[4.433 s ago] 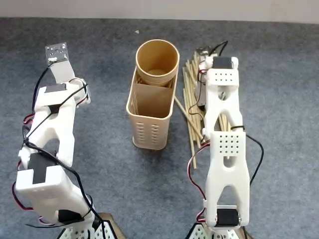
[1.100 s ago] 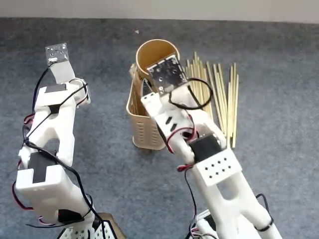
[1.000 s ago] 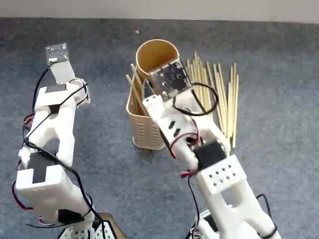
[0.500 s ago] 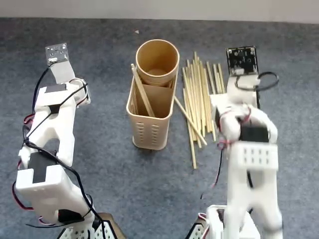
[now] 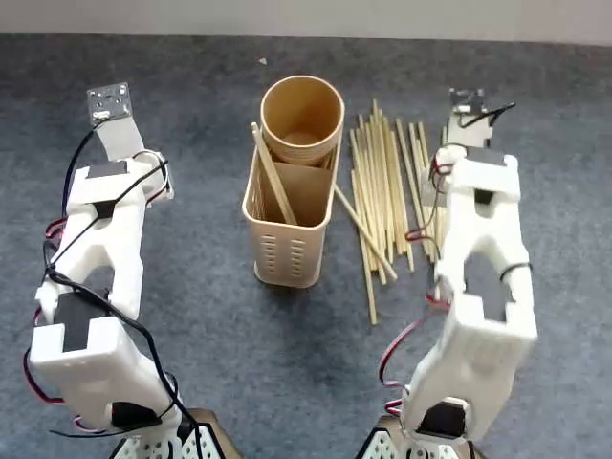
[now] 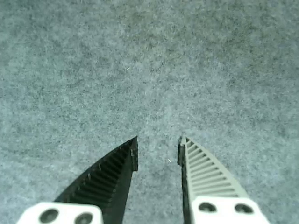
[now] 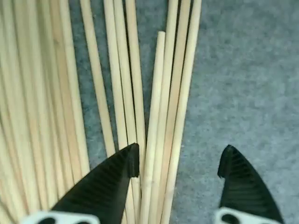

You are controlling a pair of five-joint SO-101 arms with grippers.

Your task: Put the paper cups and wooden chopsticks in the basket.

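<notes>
- now one chopstick (image 5: 273,177) leans in the basket (image 5: 287,253), centre of frame, next to the paper cup (image 5: 302,115).
- right pincer (image 7: 180,156) has swung back, jaws apart and empty, over the loose chopsticks (image 5: 382,191) right of centre; many remain.
- left pincer (image 6: 158,151) hangs apart over the bench (image 6: 140,56).

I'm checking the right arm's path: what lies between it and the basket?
A loose bundle of wooden chopsticks lies on the grey carpet between the basket and the right arm, seen in the high view.
</notes>
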